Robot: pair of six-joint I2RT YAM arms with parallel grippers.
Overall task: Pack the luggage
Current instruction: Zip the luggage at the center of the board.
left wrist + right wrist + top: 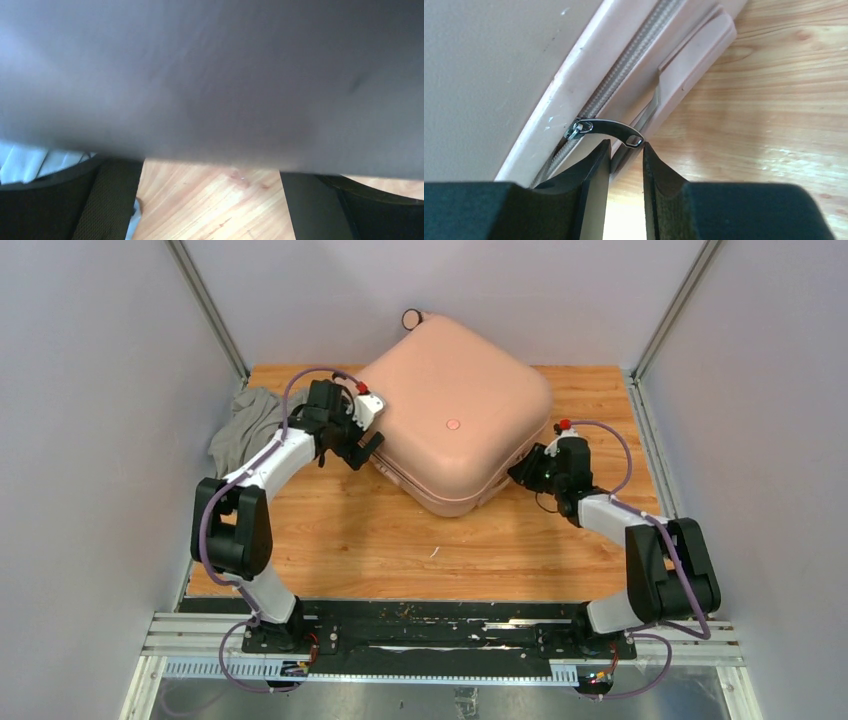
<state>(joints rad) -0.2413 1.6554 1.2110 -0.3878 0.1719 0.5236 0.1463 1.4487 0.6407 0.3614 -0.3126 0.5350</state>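
The luggage (pixel 450 410), a pale pink hard-shell suitcase, lies shut and turned at an angle at the back of the wooden table (pixel 400 540). My left gripper (pixel 362 452) stands open against its left side. In the left wrist view the shell (pixel 210 75) fills the top as a blur above wide-apart fingers (pixel 112 200). My right gripper (pixel 522 472) is at the case's right side. Its jaws (pixel 625 150) stand a narrow gap apart with the case's edge and wood showing between them. The metal zipper pull (pixel 609 131) lies just past the fingertips, touching or nearly so.
A grey crumpled cloth (pixel 245 420) lies at the table's back left corner, behind the left arm. A black wheel (pixel 411 318) sticks out at the suitcase's far corner. Grey walls close in on both sides and the back.
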